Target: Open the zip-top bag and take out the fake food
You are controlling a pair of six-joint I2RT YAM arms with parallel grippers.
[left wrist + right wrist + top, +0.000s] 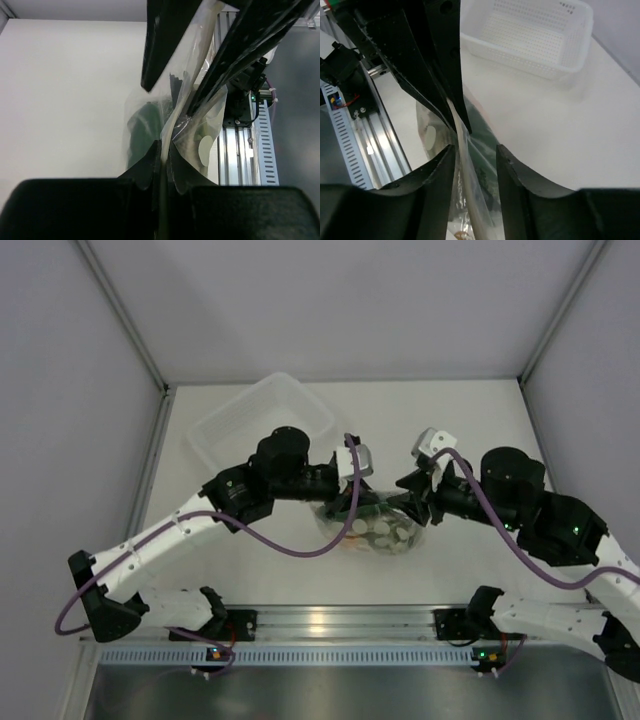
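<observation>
White-walled booth, pale white table (470, 430) and a ribbed aluminium rail (330, 620) along the near edge where both arms are bolted down. Far left on the table sits the translucent white perforated plastic basket (262, 420), with the left arm's elbow over its near corner.

Centre stage, nearer the rail than the back wall, is the small clear crinkly zip-top bag (375, 525), set between the two grippers and apart from the basket. The fake food (385, 532) is inside it. From above there are pale round pieces, something dark green and a touch of orange at the lower left. The left wrist view gives a dark green piece (142, 130) and a pale disc (205, 147) through the film.

The left gripper (162, 170) has its jaws pinched on the bag's upper edge, and the right wrist camera shows those black fingers meeting on the plastic. The right gripper (475, 152) comes in from the other side with its jaws parted. The bag's edge (462, 135) runs up through the gap, lying against one finger, with daylight beside it.
</observation>
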